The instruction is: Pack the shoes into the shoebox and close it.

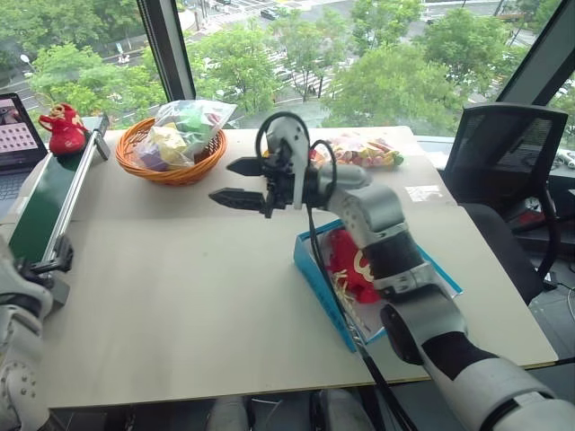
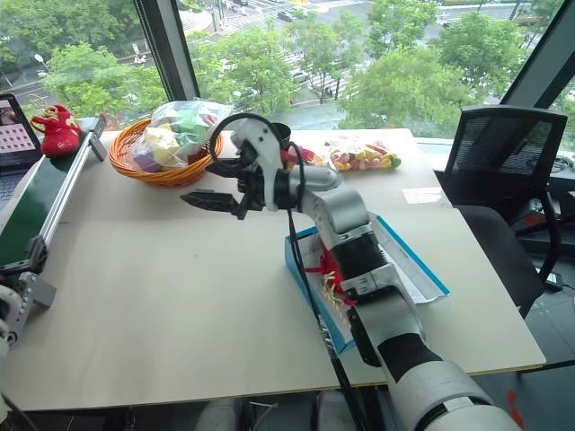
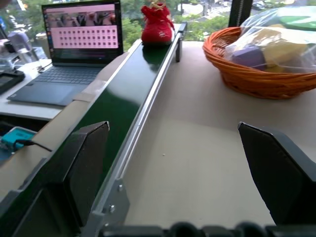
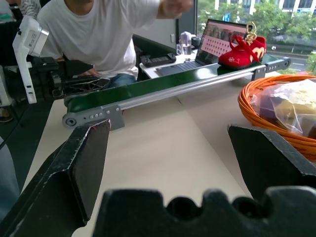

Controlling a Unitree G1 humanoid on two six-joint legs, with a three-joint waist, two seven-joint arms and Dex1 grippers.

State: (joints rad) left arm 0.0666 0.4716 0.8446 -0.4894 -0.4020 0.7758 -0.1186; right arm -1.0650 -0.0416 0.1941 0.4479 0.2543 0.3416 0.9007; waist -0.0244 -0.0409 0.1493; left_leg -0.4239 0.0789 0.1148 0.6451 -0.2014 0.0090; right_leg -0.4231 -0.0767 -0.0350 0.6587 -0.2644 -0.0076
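Observation:
One red shoe (image 1: 61, 127) stands at the far end of the green conveyor belt (image 1: 40, 202); it shows again in the left wrist view (image 3: 157, 23). A second red shoe (image 1: 346, 260) lies inside the open blue shoebox (image 1: 319, 283), partly hidden by my right forearm. The box lid (image 2: 415, 269) lies folded out to the right. My right gripper (image 1: 222, 182) hangs open and empty over the middle of the table, pointing left toward the belt. My left gripper (image 3: 182, 168) is open and empty near the belt's near end, looking along it at the shoe.
An orange wicker basket (image 1: 171, 157) of bagged colourful items sits at the table's back, with another bag (image 1: 364, 151) to its right. A laptop (image 3: 74, 49) lies beyond the belt. A person in a white shirt (image 4: 98, 29) stands at the left. A black chair (image 1: 503, 153) is at the right.

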